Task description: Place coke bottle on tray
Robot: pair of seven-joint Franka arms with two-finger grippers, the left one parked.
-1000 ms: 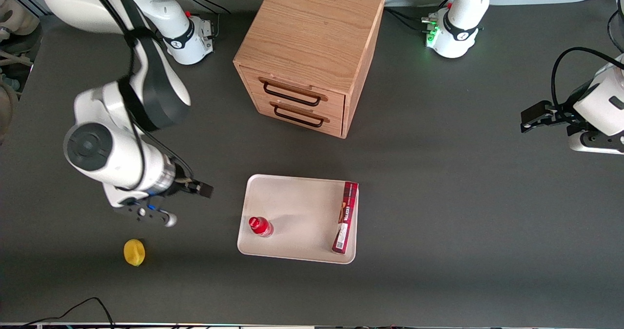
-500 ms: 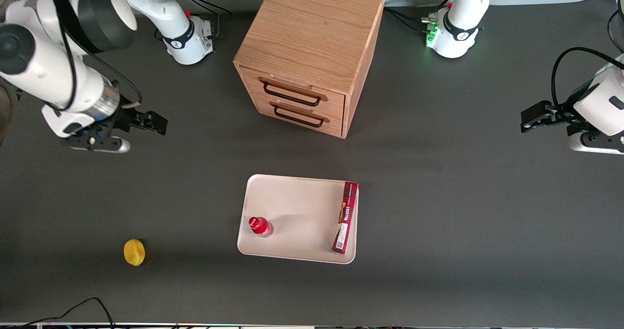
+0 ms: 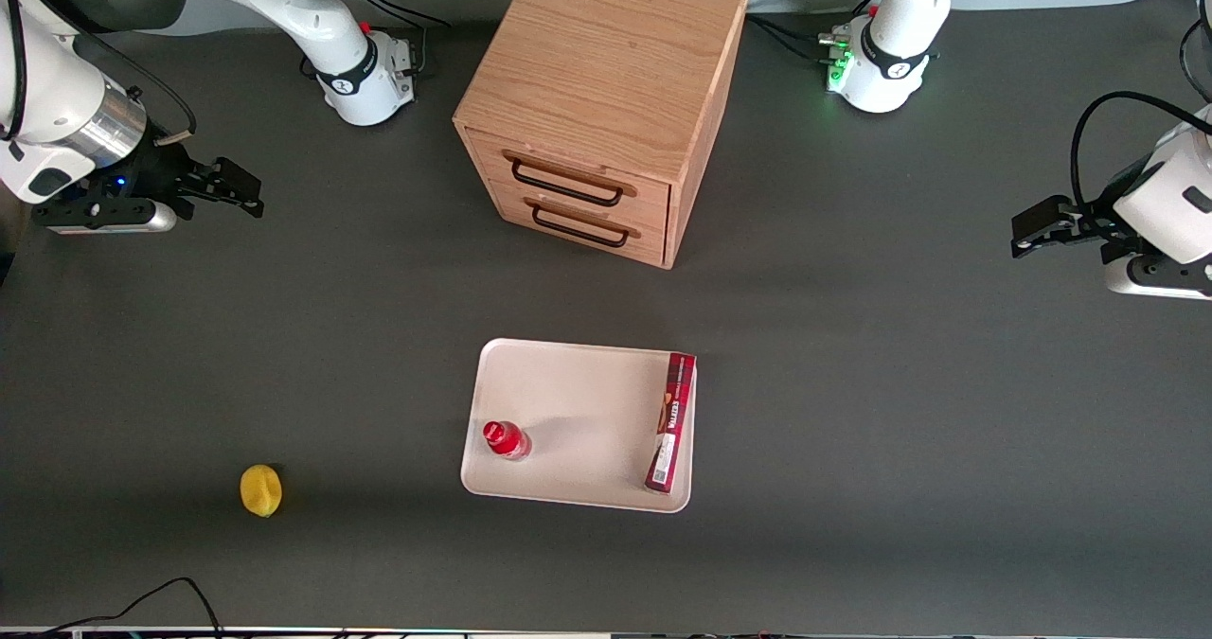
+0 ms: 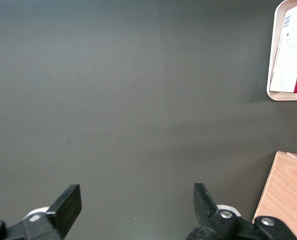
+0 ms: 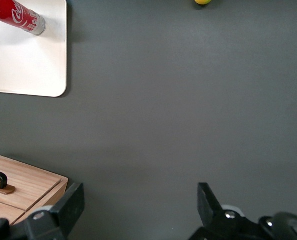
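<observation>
The red coke bottle (image 3: 503,438) stands upright on the cream tray (image 3: 568,402), near the tray's edge toward the working arm's end. The right wrist view shows the same bottle (image 5: 16,16) on a corner of the tray (image 5: 33,70). My gripper (image 3: 239,190) hangs open and empty high over the bare table at the working arm's end, farther from the front camera than the tray and well apart from the bottle. Its two black fingers (image 5: 73,202) frame only dark table in the wrist view.
A long dark-red box (image 3: 670,421) lies on the tray along its edge toward the parked arm. A wooden two-drawer cabinet (image 3: 601,99) stands farther from the front camera than the tray. A yellow lemon (image 3: 260,489) lies on the table toward the working arm's end.
My gripper has risen and pulled away from the tray toward the working arm's end of the table, open and empty throughout. The bottle stays standing on the tray.
</observation>
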